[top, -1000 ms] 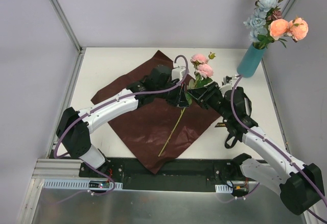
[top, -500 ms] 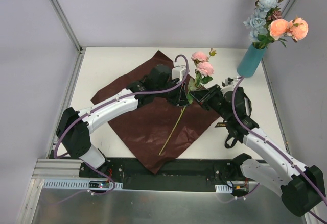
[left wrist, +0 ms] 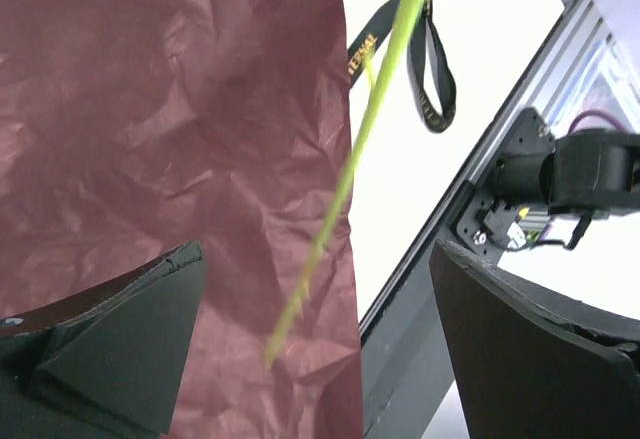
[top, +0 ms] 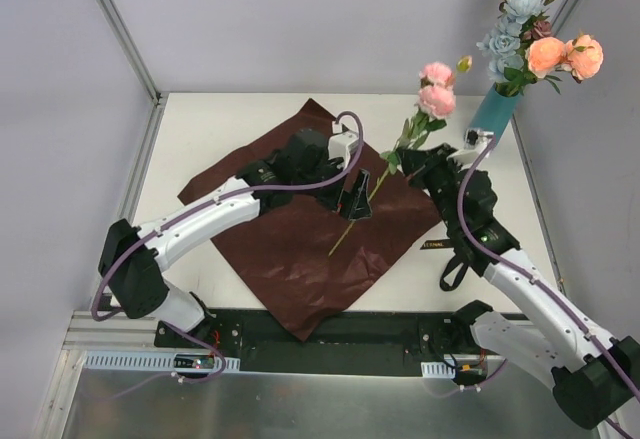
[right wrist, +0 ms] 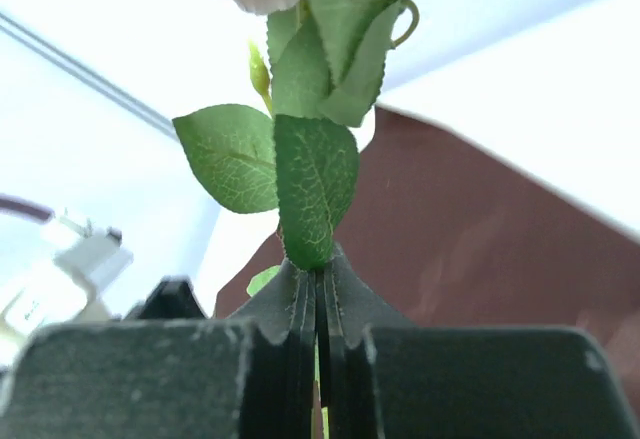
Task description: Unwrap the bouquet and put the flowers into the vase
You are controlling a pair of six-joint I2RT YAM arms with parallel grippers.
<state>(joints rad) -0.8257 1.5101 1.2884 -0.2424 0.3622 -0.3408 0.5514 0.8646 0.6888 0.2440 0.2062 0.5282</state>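
The bouquet's maroon paper wrap (top: 285, 244) lies spread flat on the table. One pink flower (top: 436, 87) with a long green stem (top: 352, 224) hangs tilted above it. My right gripper (top: 408, 159) is shut on the stem just under the leaves (right wrist: 315, 179), its pads (right wrist: 300, 304) pressed together. My left gripper (top: 355, 197) is open, with the stem's lower end (left wrist: 345, 174) loose between its wide-apart fingers (left wrist: 120, 349). The teal vase (top: 492, 119) stands at the back right with several flowers (top: 530, 29) in it.
A black ribbon (top: 447, 259) lies on the white table right of the paper, also seen in the left wrist view (left wrist: 435, 69). The metal frame rail (top: 300, 329) runs along the near edge. Grey walls enclose the table.
My left gripper opened and let go of the stem. My right gripper shut on it and carried the flower up and to the right, nearer the vase.
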